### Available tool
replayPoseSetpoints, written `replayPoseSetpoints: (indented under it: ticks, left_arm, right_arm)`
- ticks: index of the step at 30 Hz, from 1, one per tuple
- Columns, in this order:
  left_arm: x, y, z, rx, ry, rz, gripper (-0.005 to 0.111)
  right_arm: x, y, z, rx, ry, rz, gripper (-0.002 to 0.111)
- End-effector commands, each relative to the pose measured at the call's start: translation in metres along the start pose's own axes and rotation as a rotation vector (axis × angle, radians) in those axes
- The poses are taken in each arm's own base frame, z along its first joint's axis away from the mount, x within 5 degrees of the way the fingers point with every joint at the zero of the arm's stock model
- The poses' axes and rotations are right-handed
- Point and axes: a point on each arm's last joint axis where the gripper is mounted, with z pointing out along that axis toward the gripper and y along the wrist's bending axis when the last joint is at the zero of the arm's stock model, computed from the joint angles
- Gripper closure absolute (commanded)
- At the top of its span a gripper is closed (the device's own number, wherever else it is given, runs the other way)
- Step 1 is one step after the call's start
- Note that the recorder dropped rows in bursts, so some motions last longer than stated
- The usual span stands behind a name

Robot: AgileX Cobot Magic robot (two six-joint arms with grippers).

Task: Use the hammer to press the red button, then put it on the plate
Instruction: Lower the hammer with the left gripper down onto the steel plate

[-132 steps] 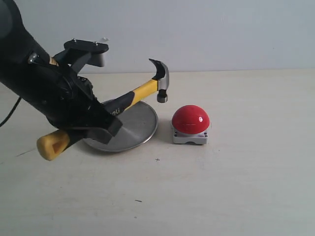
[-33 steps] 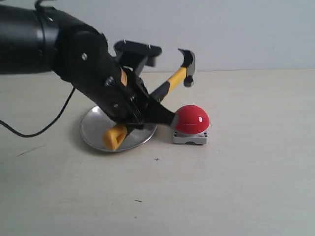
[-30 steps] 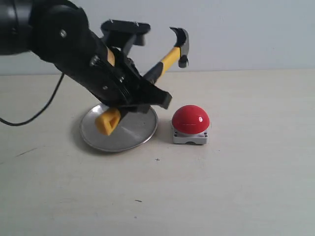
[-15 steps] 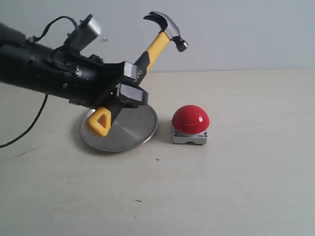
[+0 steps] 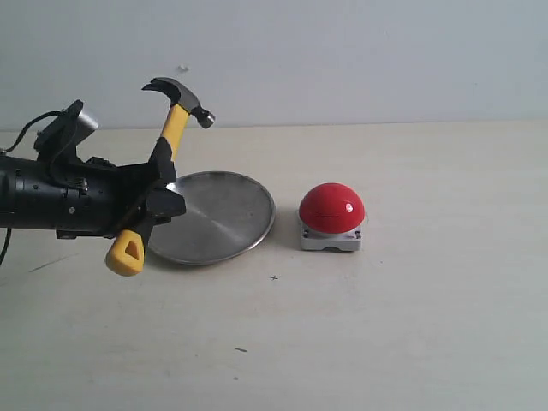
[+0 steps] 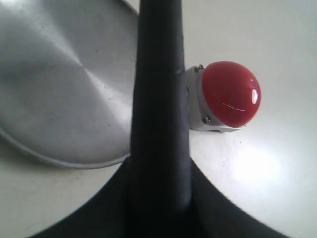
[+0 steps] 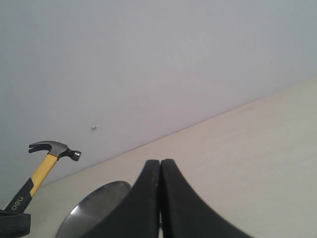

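The hammer [image 5: 174,128] stands steeply tilted above the table, dark head up and yellow looped end low, over the left edge of the steel plate [image 5: 224,214]. My left gripper [image 5: 163,184] is shut on its black handle. In the left wrist view the handle [image 6: 158,99] runs up from the gripper [image 6: 159,198], with the plate [image 6: 59,89] on one side and the red button [image 6: 230,94] on the other. The red button [image 5: 331,208] sits on its grey base right of the plate, apart from the hammer. My right gripper [image 7: 160,164] is shut and empty, and does not show in the exterior view.
The pale table [image 5: 411,308] stretches to the right and front of the button. A plain wall [image 5: 360,51] rises behind it. In the right wrist view the hammer [image 7: 47,157] and the plate [image 7: 94,208] lie far off.
The left arm has drawn back to the left with the hammer. The head, which was up near the button, now stands over the plate's left side, more upright.
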Motion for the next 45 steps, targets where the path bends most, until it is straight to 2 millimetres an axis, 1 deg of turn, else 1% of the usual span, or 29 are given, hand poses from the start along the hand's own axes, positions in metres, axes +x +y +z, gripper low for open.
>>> replayPoseSetpoints:
  ticks: [1, 3, 5, 7, 12, 17, 20, 24, 30, 34, 45]
  left_arm:
    - [-0.004, 0.001, 0.011, -0.004, 0.004, -0.024, 0.107]
    - [-0.004, 0.005, 0.021, -0.008, 0.022, -0.044, 0.107]
    - [-0.009, -0.003, 0.027, 0.015, 0.019, -0.028, 0.107]
    - [-0.011, -0.005, 0.03, 0.019, 0.018, -0.037, 0.107]
    - [-0.009, 0.002, 0.045, -0.007, 0.042, -0.106, 0.107]
    - [-0.02, -0.001, 0.047, -0.022, 0.003, -0.153, 0.107]
    - [-0.023, -0.002, 0.048, -0.021, -0.006, -0.156, 0.107]
    - [-0.02, 0.0, 0.052, -0.025, 0.008, -0.18, 0.107]
    - [-0.011, 0.005, 0.066, -0.049, 0.045, -0.212, 0.107]
    - [-0.011, 0.01, 0.072, -0.077, 0.042, -0.23, 0.107]
    - [-0.015, 0.013, 0.093, -0.086, 0.047, -0.235, 0.107]
  right_arm:
    - [0.0, 0.0, 0.0, -0.006, -0.007, -0.002, 0.108]
    - [0.0, 0.0, 0.0, -0.006, -0.007, -0.002, 0.108]
    - [0.0, 0.0, 0.0, -0.006, -0.007, -0.002, 0.108]
    - [0.0, 0.0, 0.0, -0.006, -0.007, -0.002, 0.108]
    - [0.0, 0.0, 0.0, -0.006, -0.007, -0.002, 0.108]
    - [0.0, 0.0, 0.0, -0.006, -0.007, -0.002, 0.108]
    - [0.0, 0.0, 0.0, -0.006, -0.007, -0.002, 0.108]
    - [0.0, 0.0, 0.0, -0.006, -0.007, -0.002, 0.108]
    - [0.0, 0.0, 0.0, -0.006, -0.007, -0.002, 0.108]
    - [0.0, 0.0, 0.0, -0.006, -0.007, -0.002, 0.108]
    - [0.0, 0.0, 0.0, -0.006, -0.007, -0.002, 0.108]
